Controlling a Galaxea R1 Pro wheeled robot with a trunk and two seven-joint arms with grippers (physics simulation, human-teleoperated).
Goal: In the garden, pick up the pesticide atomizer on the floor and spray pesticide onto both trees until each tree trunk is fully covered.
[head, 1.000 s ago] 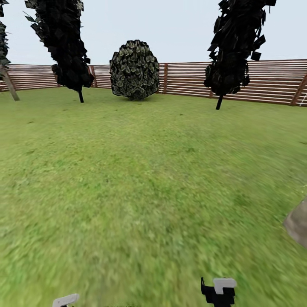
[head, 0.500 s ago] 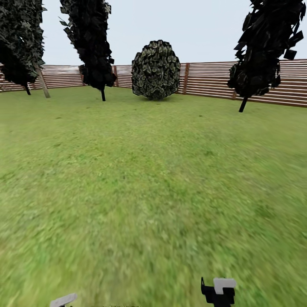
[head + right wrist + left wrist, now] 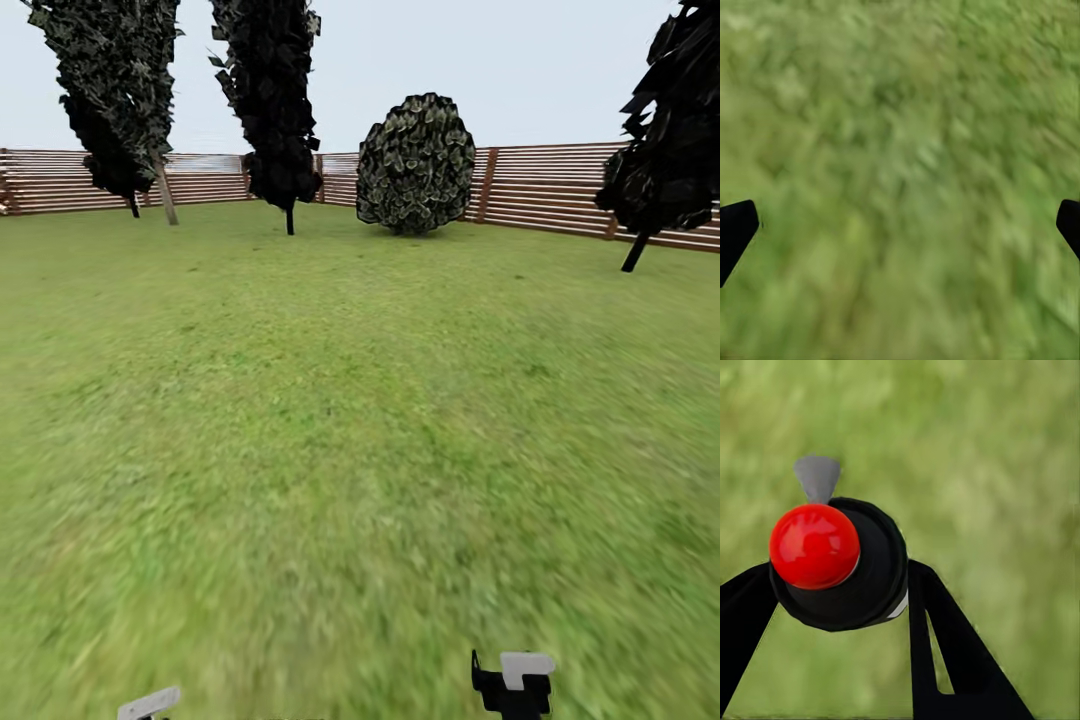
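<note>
Left wrist view is showing the left hand (image 3: 840, 607) gripping the pesticide atomizer (image 3: 840, 562) around its black body below the red cap, a rigid, probably light bottle riding above the grass (image 3: 1005, 472), while the right hand (image 3: 900, 229) is hanging spread and empty.

Blurry green grass floor (image 3: 330, 450), round bush (image 3: 416, 164), thin-trunked dark trees (image 3: 268, 100)

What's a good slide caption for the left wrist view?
Left gripper shut on the black, red-capped atomizer above blurred green grass.
</note>
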